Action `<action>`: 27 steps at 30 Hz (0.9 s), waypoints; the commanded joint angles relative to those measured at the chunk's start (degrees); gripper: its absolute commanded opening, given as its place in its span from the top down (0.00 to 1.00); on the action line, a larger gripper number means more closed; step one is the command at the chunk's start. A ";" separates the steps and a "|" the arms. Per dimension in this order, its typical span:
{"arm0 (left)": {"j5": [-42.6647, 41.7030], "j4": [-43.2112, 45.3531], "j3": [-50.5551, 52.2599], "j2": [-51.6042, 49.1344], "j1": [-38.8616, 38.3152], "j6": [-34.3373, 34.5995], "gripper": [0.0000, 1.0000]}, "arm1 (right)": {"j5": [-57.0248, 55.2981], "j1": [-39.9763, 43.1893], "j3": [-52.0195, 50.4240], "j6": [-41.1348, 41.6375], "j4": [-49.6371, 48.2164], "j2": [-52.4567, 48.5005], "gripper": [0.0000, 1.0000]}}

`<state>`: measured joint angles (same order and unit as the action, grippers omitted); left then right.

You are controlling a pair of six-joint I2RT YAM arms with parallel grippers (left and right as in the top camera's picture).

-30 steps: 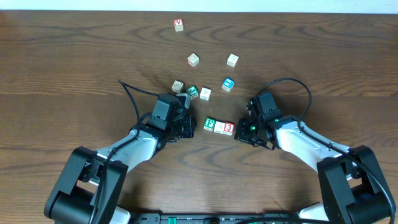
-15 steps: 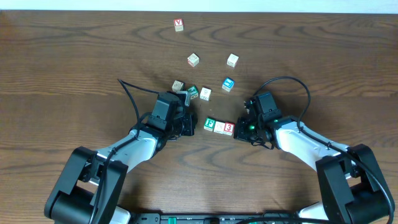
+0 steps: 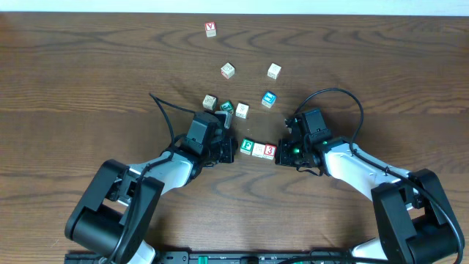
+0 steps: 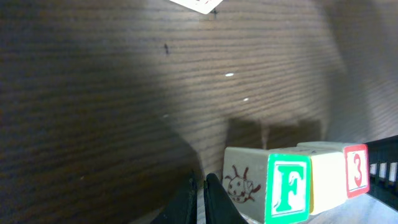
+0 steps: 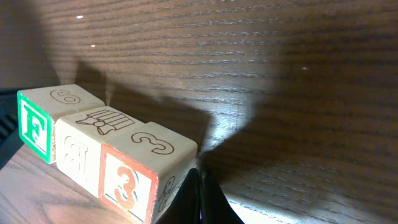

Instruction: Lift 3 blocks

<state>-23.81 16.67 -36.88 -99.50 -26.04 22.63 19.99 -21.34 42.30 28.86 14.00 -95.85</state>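
Three blocks lie in a touching row on the table: the green "F" block (image 3: pixel 248 147), the pale block (image 3: pixel 259 149) and the red "3" block (image 3: pixel 270 152). My left gripper (image 3: pixel 229 151) is shut and empty, its tips just left of the "F" block (image 4: pixel 288 190), beside the face with a ladybird drawing. In the left wrist view the pale block (image 4: pixel 326 180) and "3" block (image 4: pixel 356 171) follow behind. My right gripper (image 3: pixel 281 156) is shut and empty, its tips (image 5: pixel 198 179) against the right side of the "3" block (image 5: pixel 127 183). Beyond that block lie the pale block (image 5: pixel 78 149) and "F" block (image 5: pixel 34 127).
Several loose cubes lie farther back: a green-faced one (image 3: pixel 227 108), a pale one (image 3: pixel 242 111), another pale one (image 3: pixel 210 102), a blue-faced one (image 3: pixel 269 99), two pale ones (image 3: pixel 228 70) (image 3: pixel 274 70), and a red-lettered one (image 3: pixel 211 28). Black cables arch over both arms.
My left gripper has slid right, closing up to the "F" end of the row. The right gripper and the three blocks have stayed where they were.
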 commanded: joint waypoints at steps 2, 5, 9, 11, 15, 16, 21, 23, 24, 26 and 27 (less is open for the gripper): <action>0.28 0.68 -0.87 -0.81 -0.02 0.37 0.92 | 1.14 -0.50 -0.74 -2.27 0.09 -0.81 0.99; 0.26 1.49 -0.87 -0.81 -0.02 0.59 0.92 | 1.14 -0.52 -0.74 -2.67 0.09 -0.81 0.99; 0.24 1.70 -0.87 -0.81 -0.04 1.22 0.92 | 1.33 -0.50 -0.72 -3.41 -0.04 -0.81 0.99; 0.22 1.68 -0.87 -0.81 -0.04 1.22 0.92 | 1.33 -0.50 -0.72 -3.74 -0.35 -0.81 0.99; -0.20 1.70 -0.87 -0.81 -0.04 1.25 0.91 | 1.57 -0.50 -0.72 -3.72 -0.52 -0.81 0.99; -0.20 1.70 -0.87 -0.81 -0.04 1.25 0.92 | 1.64 -0.52 -0.72 -3.72 -0.52 -0.81 0.99; -0.20 1.70 -0.87 -0.81 -0.04 1.25 0.92 | 2.27 -0.50 -0.74 -4.26 -0.22 -0.81 0.99; -0.20 1.68 -0.87 -0.81 -0.04 1.22 0.92 | 0.39 -0.50 -0.74 -4.07 0.66 -0.81 0.99; -0.20 1.68 -0.87 -0.81 -0.04 1.22 0.92 | -1.05 -0.50 -0.74 -4.02 1.29 -0.81 0.99; -0.20 1.68 -0.87 -0.81 -0.04 1.25 0.92 | -4.66 -0.50 -0.74 -2.80 2.51 -0.81 0.99; -0.20 1.68 -0.87 -0.81 -0.04 1.25 0.92 | -6.36 -0.46 -0.74 -2.71 2.95 -0.81 0.99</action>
<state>-23.83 18.24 -36.91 -99.66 -26.04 23.81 20.47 -21.34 42.33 25.89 15.31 -95.94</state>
